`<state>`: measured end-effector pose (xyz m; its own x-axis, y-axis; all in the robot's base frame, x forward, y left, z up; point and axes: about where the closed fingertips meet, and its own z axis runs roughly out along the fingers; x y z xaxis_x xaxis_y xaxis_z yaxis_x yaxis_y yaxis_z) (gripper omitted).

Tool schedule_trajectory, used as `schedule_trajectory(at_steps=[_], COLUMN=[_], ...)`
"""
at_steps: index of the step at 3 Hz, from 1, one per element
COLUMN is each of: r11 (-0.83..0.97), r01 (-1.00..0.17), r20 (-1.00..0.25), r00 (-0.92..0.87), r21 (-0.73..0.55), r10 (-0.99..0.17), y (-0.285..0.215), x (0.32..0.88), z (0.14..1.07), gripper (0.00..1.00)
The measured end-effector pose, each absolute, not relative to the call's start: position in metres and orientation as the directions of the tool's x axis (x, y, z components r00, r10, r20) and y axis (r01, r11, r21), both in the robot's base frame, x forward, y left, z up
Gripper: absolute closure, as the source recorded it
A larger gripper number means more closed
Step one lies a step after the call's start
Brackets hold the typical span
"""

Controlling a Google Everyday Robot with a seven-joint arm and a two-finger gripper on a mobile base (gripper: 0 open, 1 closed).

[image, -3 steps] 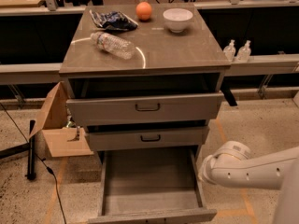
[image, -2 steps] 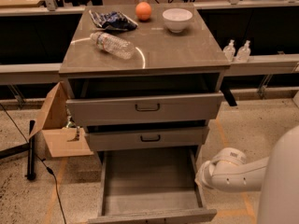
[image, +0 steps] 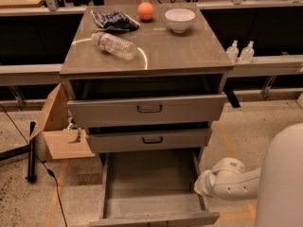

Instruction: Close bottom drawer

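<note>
The bottom drawer [image: 152,187] of the grey cabinet [image: 147,56] is pulled far out. Its long flat tray is empty and its slim front panel [image: 156,219] sits at the frame's lower edge. The middle drawer [image: 150,140] and top drawer [image: 147,109] are each partly open. My white arm [image: 222,179] reaches in from the lower right. Its rounded end lies close beside the bottom drawer's right side wall. My gripper shows in the camera view; it is at the arm's end, beside that wall.
A water bottle [image: 113,45], chip bag [image: 113,20], orange [image: 146,11] and white bowl [image: 180,19] lie on the cabinet top. A cardboard box [image: 59,134] and a black cable [image: 31,150] are on the floor at left. Two small bottles [image: 239,51] stand on the ledge at right.
My arm has drawn down and to the left toward the bottom drawer's right side, and a large white arm part now fills the lower right corner. The drawers have not moved.
</note>
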<state>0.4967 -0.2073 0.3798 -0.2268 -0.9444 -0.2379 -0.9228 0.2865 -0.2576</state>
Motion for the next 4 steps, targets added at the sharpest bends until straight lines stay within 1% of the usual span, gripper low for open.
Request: schedule_trajectory(at_steps=[2, 4], r11=[0.284, 0.222], r01=[-0.925, -0.958], r20=[-0.332, -0.299], r00=[-0.194, -0.161], r21=[-0.250, -0.181], r10=[-0.923, -0.941], y=[-0.198, -0.185], x=[0.491, 0.455], z=[0.328, 0.261], gripper=[1.00, 1.00])
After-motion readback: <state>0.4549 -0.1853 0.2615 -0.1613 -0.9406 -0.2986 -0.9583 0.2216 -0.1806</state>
